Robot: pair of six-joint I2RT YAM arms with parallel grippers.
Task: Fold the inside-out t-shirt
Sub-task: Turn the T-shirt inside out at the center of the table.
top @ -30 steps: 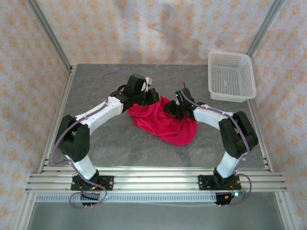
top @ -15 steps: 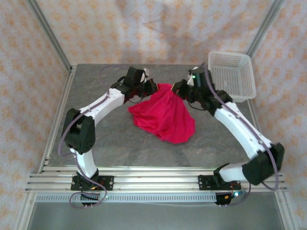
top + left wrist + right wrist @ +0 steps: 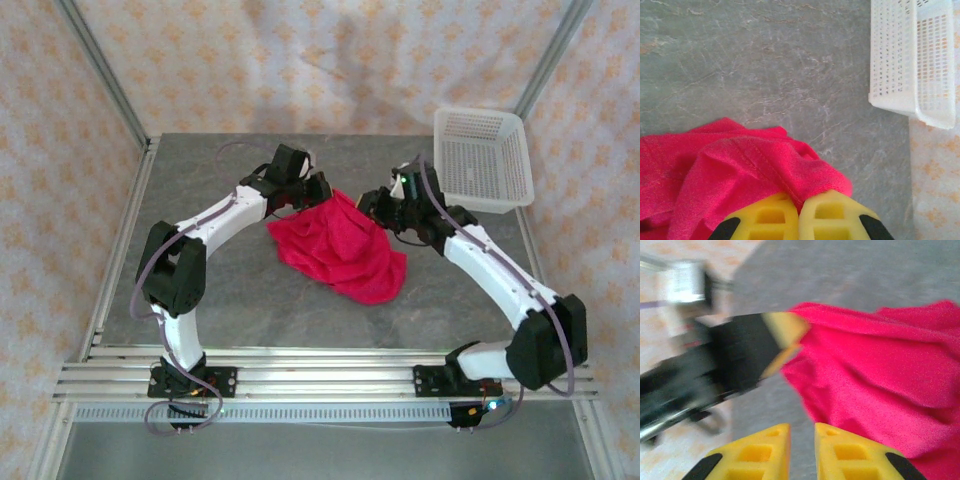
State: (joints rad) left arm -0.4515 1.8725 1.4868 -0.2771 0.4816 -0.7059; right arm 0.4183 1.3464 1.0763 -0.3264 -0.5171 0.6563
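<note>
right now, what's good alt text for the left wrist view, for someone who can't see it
The left gripper, yellow-fingered, is shut on a fold of the red t-shirt at the bottom edge. The shirt lies bunched on a grey table, with a white mesh basket at the upper right.

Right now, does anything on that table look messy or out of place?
The red t-shirt lies in a crumpled heap on the table, one edge pinched in the left gripper. The white basket seems to jut past its far right edge.

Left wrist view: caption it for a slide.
Left jaws pinch the red t-shirt; white basket beyond on the table.
</note>
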